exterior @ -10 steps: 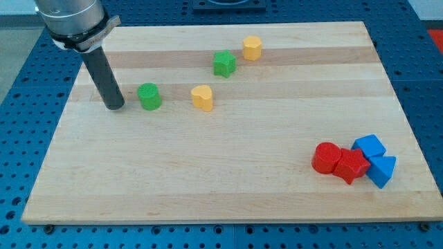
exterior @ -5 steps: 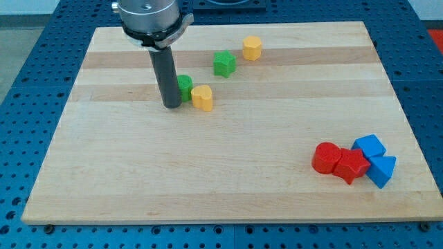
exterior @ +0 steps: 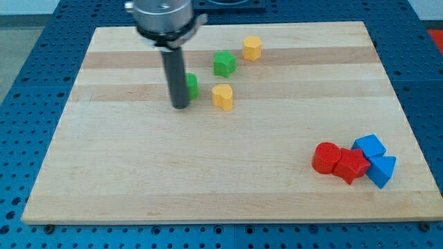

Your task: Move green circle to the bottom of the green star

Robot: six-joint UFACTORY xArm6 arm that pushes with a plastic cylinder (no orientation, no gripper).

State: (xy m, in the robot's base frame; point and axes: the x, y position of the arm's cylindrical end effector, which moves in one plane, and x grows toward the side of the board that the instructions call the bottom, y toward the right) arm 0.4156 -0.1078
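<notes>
The green circle sits left of centre near the view's top, mostly hidden behind my rod. My tip touches the board at the circle's lower left edge. The green star lies up and to the right of the circle. A yellow heart-shaped block sits just right of the circle, below the star.
A yellow hexagon block lies up and right of the star. At the view's lower right, a red cylinder, a red star-like block, a blue block and a blue triangle are clustered together.
My tip swept right, pushing the green circle right. The circle pushed the yellow heart right.
</notes>
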